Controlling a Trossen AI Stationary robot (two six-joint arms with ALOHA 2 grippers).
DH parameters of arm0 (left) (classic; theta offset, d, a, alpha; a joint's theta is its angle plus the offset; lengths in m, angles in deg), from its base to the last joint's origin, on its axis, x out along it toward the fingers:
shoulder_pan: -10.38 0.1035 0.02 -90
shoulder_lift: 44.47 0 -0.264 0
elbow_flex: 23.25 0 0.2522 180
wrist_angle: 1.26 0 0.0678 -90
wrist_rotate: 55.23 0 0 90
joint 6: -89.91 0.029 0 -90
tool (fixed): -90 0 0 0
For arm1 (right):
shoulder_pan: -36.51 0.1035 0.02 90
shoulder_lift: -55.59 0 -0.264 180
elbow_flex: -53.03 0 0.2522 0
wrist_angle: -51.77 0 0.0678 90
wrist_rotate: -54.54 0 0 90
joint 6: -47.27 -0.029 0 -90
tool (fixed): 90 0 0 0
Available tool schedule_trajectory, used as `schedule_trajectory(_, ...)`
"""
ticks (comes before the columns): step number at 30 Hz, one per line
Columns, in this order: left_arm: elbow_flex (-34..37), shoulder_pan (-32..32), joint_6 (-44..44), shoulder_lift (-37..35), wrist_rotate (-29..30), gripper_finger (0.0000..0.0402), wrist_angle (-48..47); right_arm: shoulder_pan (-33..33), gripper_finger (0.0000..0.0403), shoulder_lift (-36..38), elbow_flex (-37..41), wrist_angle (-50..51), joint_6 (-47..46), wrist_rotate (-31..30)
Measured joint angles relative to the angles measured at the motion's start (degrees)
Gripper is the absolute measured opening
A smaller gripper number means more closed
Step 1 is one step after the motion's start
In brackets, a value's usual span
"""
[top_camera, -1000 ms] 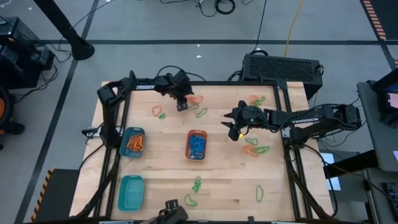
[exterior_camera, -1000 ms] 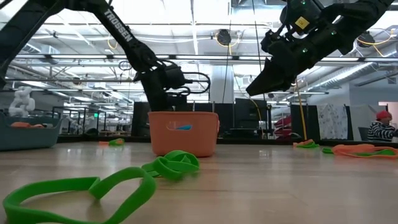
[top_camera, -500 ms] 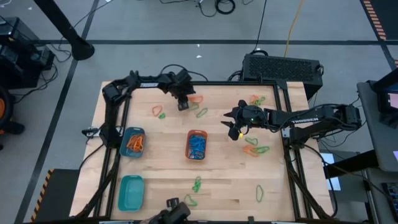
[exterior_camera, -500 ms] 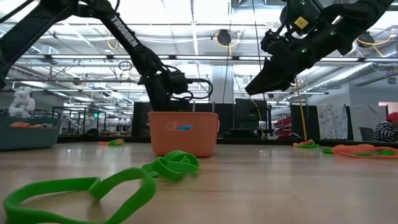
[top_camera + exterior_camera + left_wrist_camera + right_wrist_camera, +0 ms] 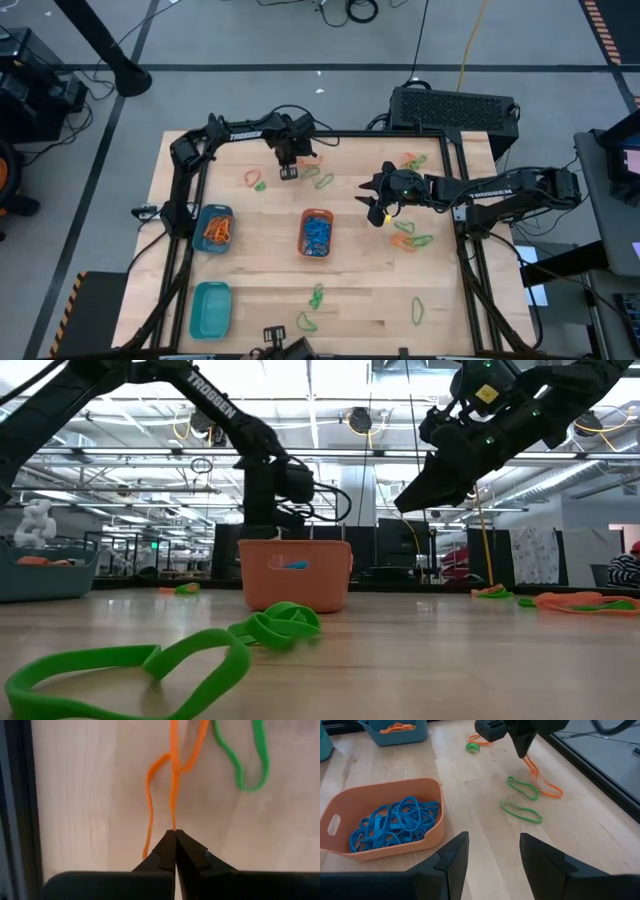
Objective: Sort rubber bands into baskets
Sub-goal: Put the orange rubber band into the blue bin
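Wooden table (image 5: 250, 300), left fingers (image 5: 175, 851) pinched on orange band (image 5: 173, 795) (right fingers (image 5: 455, 852) wide, empty)

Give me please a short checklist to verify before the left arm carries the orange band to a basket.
1. Left gripper shut on the orange rubber band: ok, the fingertips pinch one strand.
2. Band clear of the table: not ok, its loop lies on the wood.
3. Green band free of the orange one: cannot tell, they lie close together.
4. Basket holding orange bands reachable: ok, it stands at the table's left side with nothing seen between.
5. Right gripper out of the way: ok, it hovers open right of the orange basket with blue bands.
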Motion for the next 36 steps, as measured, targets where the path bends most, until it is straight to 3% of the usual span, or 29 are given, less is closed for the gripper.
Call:
schedule_trajectory(9, -3.8, -5.3, -0.3, -0.1, 8.8, 0.0001, -8.2, 0.0, 0.0169, 0.0, 0.0, 0.0, -1.0, 0.9)
schedule_trajectory(13, -3.8, -7.6, -3.0, -3.6, 6.8, 0.0001, -10.2, 0.0, 0.0169, 0.0, 0.0, 0.1, -1.3, 2.9)
schedule_trajectory(22, -2.8, -15.0, -11.1, -19.9, 1.0, 0.0000, -15.2, 1.6, 0.0169, 0.0, 0.0, -2.5, -3.4, 3.0)
schedule_trajectory(28, 7.3, -21.2, -26.8, -33.8, 0.2, 0.0000, -18.5, 4.5, 0.0169, 0.0, 0.0, -3.5, -4.6, 3.0)
schedule_trajectory(36, 21.6, -36.2, -54.4, -48.2, 3.0, 0.0000, -25.1, 7.6, 0.0169, 0.0, 0.0, -8.3, -6.1, 3.0)
